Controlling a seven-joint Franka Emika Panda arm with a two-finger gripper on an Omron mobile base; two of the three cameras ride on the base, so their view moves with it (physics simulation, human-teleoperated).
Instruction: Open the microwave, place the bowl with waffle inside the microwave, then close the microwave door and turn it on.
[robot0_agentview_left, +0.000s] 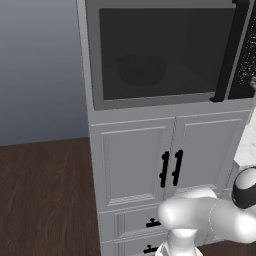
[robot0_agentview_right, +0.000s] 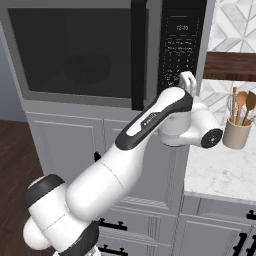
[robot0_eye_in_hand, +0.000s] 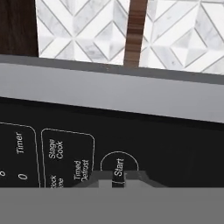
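Observation:
The grey microwave (robot0_agentview_left: 150, 103) stands in a tall grey cabinet, and the microwave door (robot0_agentview_left: 165, 30) is closed, its black bar handle (robot0_agentview_left: 227, 55) upright at the right. Through the dark glass the bowl (robot0_agentview_left: 141, 70) (robot0_agentview_right: 87, 67) sits inside; the waffle cannot be made out. My gripper (robot0_agentview_right: 184, 76) is up against the lower part of the black control strip (robot0_agentview_right: 181, 40). In the hand view my gripper (robot0_eye_in_hand: 118, 177) has its fingertips almost together, right at the round Start button (robot0_eye_in_hand: 119, 164), holding nothing.
Grey cabinet doors (robot0_agentview_left: 135, 165) with short black handles and drawers lie below the microwave. To the right are a marble counter (robot0_agentview_right: 220, 170) with a utensil holder (robot0_agentview_right: 236, 132), a tiled wall and a wooden shelf (robot0_agentview_right: 230, 66). Dark wood floor (robot0_agentview_left: 45, 200) spreads to the left.

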